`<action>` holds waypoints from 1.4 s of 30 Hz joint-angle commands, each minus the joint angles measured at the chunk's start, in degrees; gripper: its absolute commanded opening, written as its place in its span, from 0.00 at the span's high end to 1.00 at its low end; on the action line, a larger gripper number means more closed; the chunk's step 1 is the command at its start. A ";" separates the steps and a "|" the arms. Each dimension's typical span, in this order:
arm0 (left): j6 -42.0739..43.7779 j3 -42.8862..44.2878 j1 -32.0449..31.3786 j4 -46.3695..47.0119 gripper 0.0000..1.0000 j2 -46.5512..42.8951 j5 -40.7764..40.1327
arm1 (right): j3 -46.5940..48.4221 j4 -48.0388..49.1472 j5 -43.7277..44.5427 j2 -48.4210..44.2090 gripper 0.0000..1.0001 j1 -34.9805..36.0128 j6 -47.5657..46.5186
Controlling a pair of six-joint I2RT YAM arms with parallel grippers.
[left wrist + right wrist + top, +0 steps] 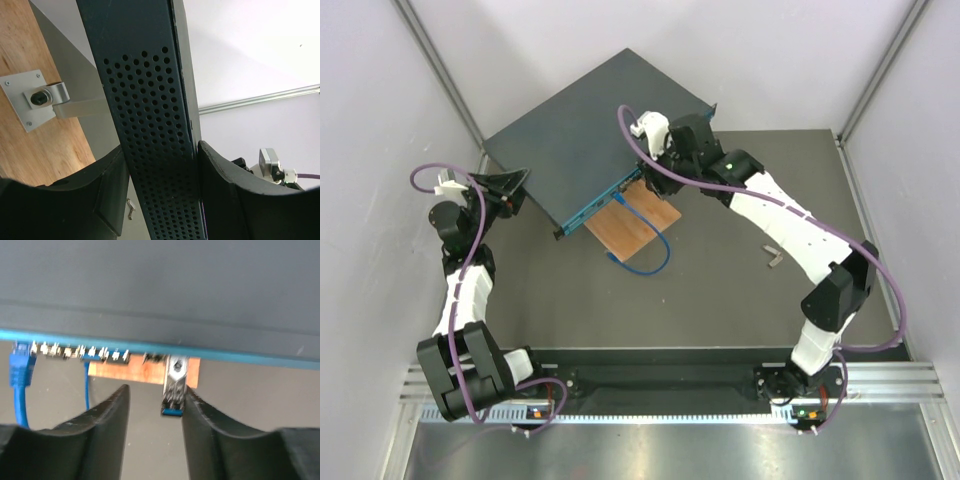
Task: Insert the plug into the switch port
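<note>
Left jaws: closed on the switch (150,130), a finger (102,195) on either side of its perforated end wall.
Right jaws: open; the plug (175,382) stands in the gap, clear of the left finger (107,430) and hard by the right one.
Switch position: held up well above the desk (720,290), far and left of centre; a wooden board (620,232) pokes out from beneath its port face.
Switch axis: long axis runs diagonally, near-left to far-right; the teal port face looks toward the right arm.
Plug axis: silver body, blue tail; long axis square to the port face, nose at the port row, tail pointing away. How deep it sits cannot be told.
Blue cable (658,250): plugged in further along the row, looping over the board onto the desk.
</note>
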 commanded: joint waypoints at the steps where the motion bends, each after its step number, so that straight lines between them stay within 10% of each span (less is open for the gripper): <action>1: 8.35 1.08 -3.51 -0.84 1.00 -0.02 4.45 | -1.88 1.92 -2.42 -4.68 0.53 -0.49 -1.21; 8: 8.52 1.25 -3.51 -0.93 1.00 -0.02 4.80 | -4.35 -3.44 -6.19 -7.23 0.35 -5.50 -0.95; 18: 8.87 1.34 -3.51 -1.19 1.00 0.06 4.80 | 0.30 -5.64 -13.83 -5.57 0.73 -9.29 1.51; 42: 9.22 1.52 -3.42 -1.63 1.00 0.06 4.71 | 7.78 -6.17 -14.37 0.24 0.80 -6.74 2.04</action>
